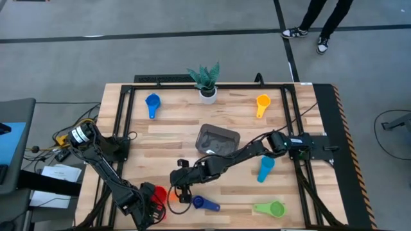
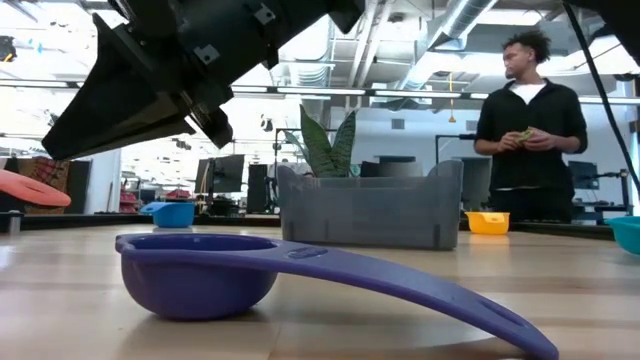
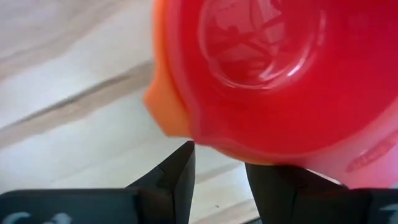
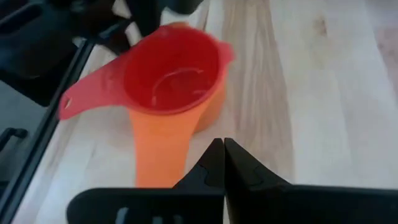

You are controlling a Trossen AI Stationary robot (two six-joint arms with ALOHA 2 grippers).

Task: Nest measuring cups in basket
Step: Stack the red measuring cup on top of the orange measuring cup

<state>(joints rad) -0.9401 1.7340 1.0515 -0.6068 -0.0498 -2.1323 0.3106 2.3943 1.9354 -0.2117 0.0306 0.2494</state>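
Measuring cups are listed from the table's near edge outward. A dark blue cup lies closest, bowl toward the left, handle trailing right; in the low view it fills the foreground and screens much of the tabletop behind. A green cup lies well to its right along the same edge. At the near left, a red cup is seated inside an orange cup, both handles splayed apart. The left gripper is set at this pair with its fingers part-open at the rim of the nested cups; whether it is truly clamped cannot be told. The right gripper hangs just beside the pair, above the wood, fingers pressed together and empty. A light blue cup lies farther right, near the right arm. The basket sits at mid-table, partly crossed by the right arm. A blue cup and a yellow cup lie at the far side, flanking a potted plant. A person stands beyond the table.
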